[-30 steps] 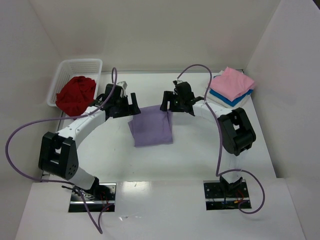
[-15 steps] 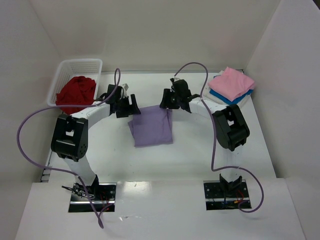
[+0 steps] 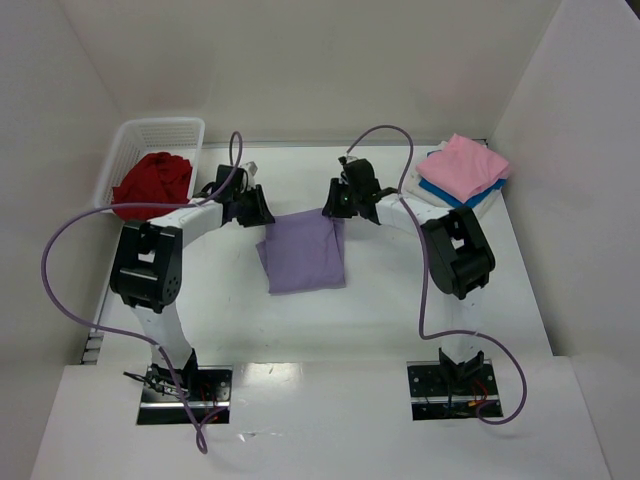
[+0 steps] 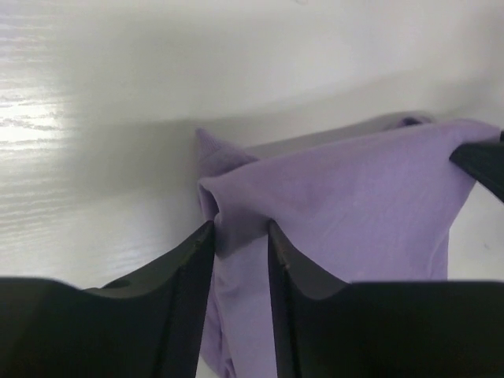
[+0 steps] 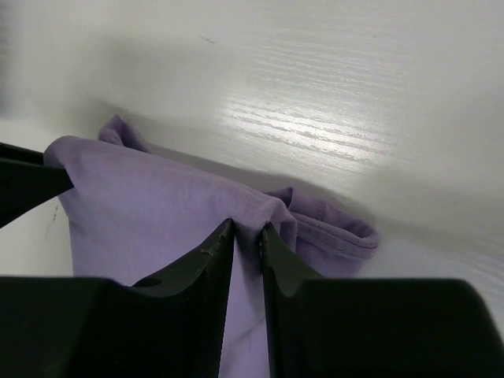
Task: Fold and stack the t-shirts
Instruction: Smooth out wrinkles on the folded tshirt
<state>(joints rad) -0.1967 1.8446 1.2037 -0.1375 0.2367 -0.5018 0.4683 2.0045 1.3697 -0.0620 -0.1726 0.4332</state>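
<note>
A folded lavender t-shirt lies mid-table. My left gripper sits at its far left corner, and in the left wrist view the lavender t-shirt is bunched between the closing fingers of the left gripper. My right gripper is at the far right corner; in the right wrist view the right gripper pinches a fold of the lavender t-shirt. A deep red t-shirt lies crumpled in the basket. A pink t-shirt tops a blue one at the far right.
The white lattice basket stands at the far left corner. White walls close in the table on three sides. Purple cables loop from both arms over the table.
Both grippers have closed onto the far corners of the lavender t-shirt. The left arm's elbow has swung up and back, away from the left wall.
</note>
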